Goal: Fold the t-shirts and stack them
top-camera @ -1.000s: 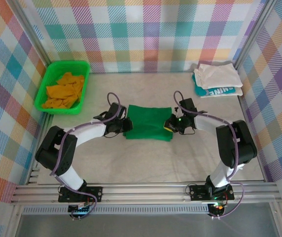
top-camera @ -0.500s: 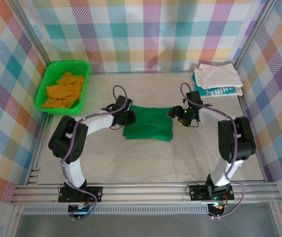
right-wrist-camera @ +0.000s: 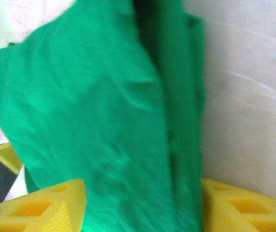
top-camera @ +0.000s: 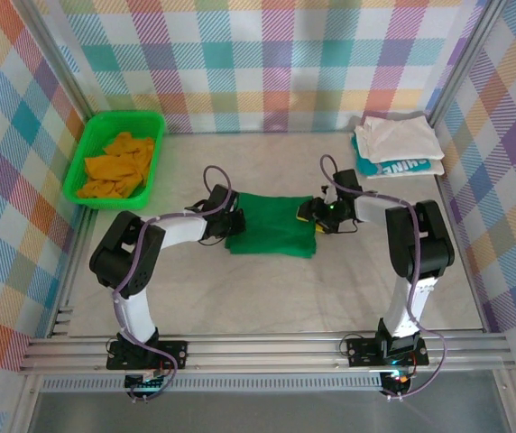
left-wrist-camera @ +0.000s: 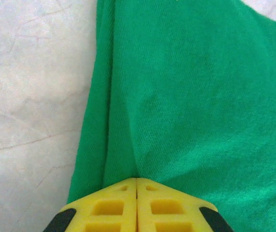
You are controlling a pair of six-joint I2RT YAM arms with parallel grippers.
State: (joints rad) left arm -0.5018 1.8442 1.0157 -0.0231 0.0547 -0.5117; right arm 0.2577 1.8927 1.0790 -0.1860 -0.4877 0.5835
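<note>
Compared with one second earlier, the green shirt (top-camera: pixel 271 225) is lying in the same place, folded into a rectangle at the middle of the table (top-camera: pixel 267 307). Both arms are now standing with their elbows drawn farther from the near edge. The left gripper (top-camera: pixel 230 217) is sitting slightly farther back along the shirt's left edge than before. The right gripper (top-camera: pixel 311 215) is sitting at the shirt's right edge, having shifted leftward since half a second ago. Each arm is rising from its base at the near edge, bending at the elbow, and reaching its forearm inward, low over the table. In the left wrist view, the left gripper (left-wrist-camera: pixel 136 205) is showing its yellow fingers pressed flat together. Their tips are meeting the green shirt (left-wrist-camera: pixel 200 96) beside bare table (left-wrist-camera: pixel 32 72), and a crease is running away from them; whether any cloth is caught between them cannot be told. In the right wrist view, the right gripper (right-wrist-camera: pixel 140 195) is holding its fingers well apart, with the layered edge of the green shirt (right-wrist-camera: pixel 104 121) lying between them. At the far right corner, a white shirt (top-camera: pixel 398 137) is resting on a teal shirt (top-camera: pixel 404 168). At the far left, an orange shirt (top-camera: pixel 118 164) is lying crumpled in a green basket (top-camera: pixel 76 167).
</note>
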